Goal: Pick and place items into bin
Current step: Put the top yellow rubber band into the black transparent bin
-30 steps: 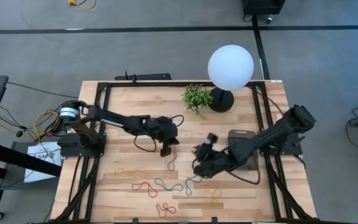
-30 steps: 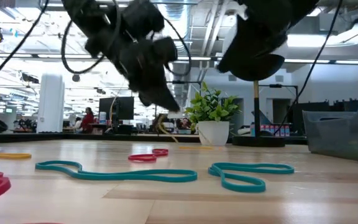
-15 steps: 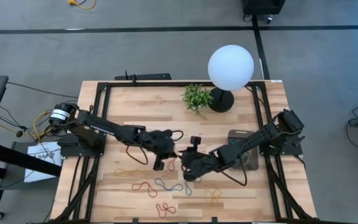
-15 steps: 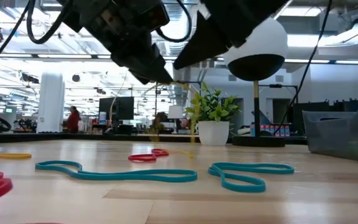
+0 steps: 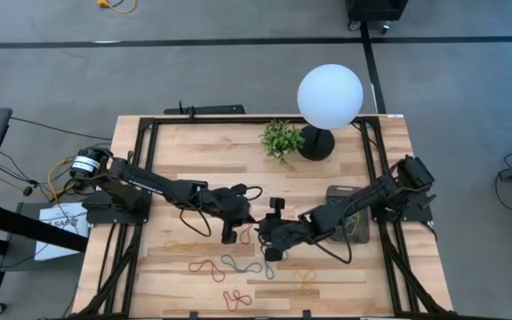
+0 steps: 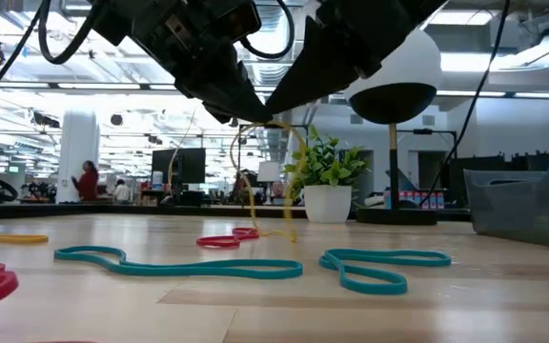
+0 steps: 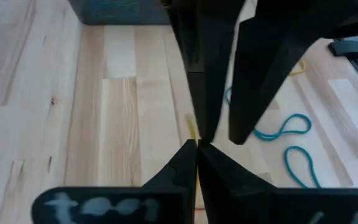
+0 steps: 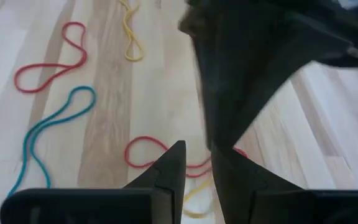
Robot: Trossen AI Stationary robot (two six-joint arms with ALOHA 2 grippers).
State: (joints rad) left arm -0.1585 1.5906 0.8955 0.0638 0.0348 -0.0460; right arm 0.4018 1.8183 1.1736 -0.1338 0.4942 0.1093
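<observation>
left gripper [image 5: 231, 233]: fingers pinched tight on a thin yellow rubber-band loop [image 6: 255, 171], held above mid-table. The arm shifted a little and rose slightly over the last second and has barely moved since.
right gripper [image 5: 269, 238]: has come across from beside the bin to tip-to-tip with the left one. Jaws narrow, fingertips at the same yellow loop; can't tell if it actually grips.
change: loop now hangs clear of the wooden table [image 5: 194, 151], its tail just above the boards.
meaning: looks like a handover left to right.
bin: small dark grey translucent plastic tub [image 5: 348, 223] at the table's right edge, well apart from the loop; a teal loop faintly visible inside.
remaining: teal [image 6: 179, 264], red [image 6: 227, 238] and other loops flat on the table.
</observation>
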